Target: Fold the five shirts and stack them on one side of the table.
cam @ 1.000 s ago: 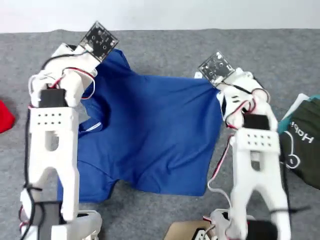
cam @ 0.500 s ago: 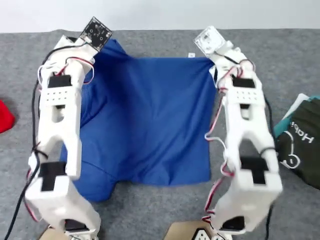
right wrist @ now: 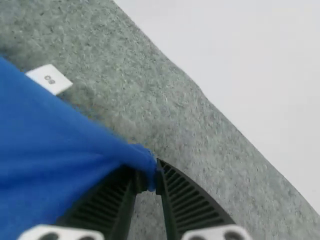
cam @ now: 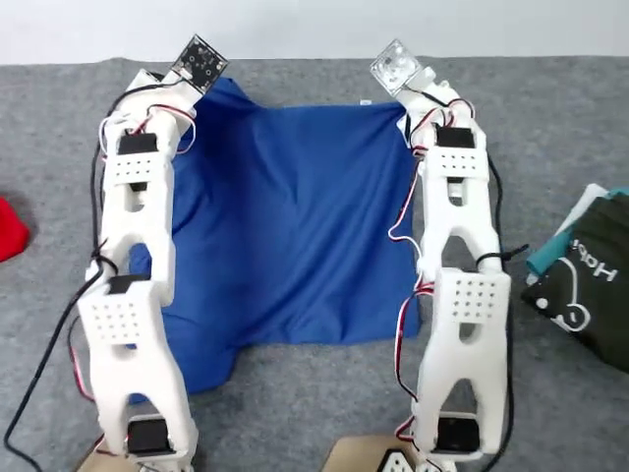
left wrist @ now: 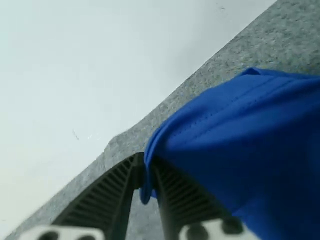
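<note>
A blue shirt [cam: 295,226] lies spread over the grey table [cam: 295,413], stretched between both arms towards the far edge. My left gripper [left wrist: 146,167] is shut on the shirt's far left corner [left wrist: 240,145], whose cloth folds up between its fingers. My right gripper [right wrist: 150,172] is shut on the far right corner [right wrist: 60,150], next to a small white label [right wrist: 49,80]. In the high view the left arm [cam: 138,216] runs along the shirt's left side and the right arm [cam: 457,226] along its right side.
A dark garment with white print and a teal edge [cam: 585,280] lies at the right edge of the table. A red piece of cloth [cam: 10,228] shows at the left edge. The table's far edge [cam: 295,61] meets a white wall.
Both arms have stretched out towards the far edge, pulling the shirt's corners with them. The shirt has gone from bunched and skewed to flatter and squarer.
</note>
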`<state>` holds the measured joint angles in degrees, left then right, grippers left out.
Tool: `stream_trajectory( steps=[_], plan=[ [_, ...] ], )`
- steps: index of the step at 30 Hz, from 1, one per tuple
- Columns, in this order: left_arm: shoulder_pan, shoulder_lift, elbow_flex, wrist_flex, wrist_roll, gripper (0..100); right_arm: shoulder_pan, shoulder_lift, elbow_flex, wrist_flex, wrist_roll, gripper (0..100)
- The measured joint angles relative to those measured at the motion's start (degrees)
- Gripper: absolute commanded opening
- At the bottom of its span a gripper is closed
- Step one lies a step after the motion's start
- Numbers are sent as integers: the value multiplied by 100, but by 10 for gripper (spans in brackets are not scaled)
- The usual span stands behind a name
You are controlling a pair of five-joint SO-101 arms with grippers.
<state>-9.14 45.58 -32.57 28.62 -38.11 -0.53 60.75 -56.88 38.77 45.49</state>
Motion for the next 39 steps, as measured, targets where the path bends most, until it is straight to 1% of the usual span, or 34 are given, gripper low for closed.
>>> stream_trajectory(
  steps=[6, 11, 21, 29, 31, 33, 39],
  plan=[
    [0, 738, -1196, 0, 0, 2, 0, 1152, -1846, 536, 0, 10],
    [0, 1231, -1969, 0, 0, 2, 88, 1635, -2769, 844, 0, 10],
    [-9, 2312, -3279, 0, 0, 2, 105, 1714, -2936, 879, 0, 10],
    [-62, 3138, -4589, 53, 0, 2, 105, 1714, -2936, 897, 0, 10],
    [-62, 3156, -4941, 378, 0, 2, 97, 1714, -2945, 1108, 0, 10],
    [-62, 3156, -5284, 914, 0, 2, 88, 1714, -2945, 1398, 0, 10],
    [-88, 3156, -5996, 3015, 0, 3, 35, 1714, -3569, 2514, 0, 10]
  ],
)
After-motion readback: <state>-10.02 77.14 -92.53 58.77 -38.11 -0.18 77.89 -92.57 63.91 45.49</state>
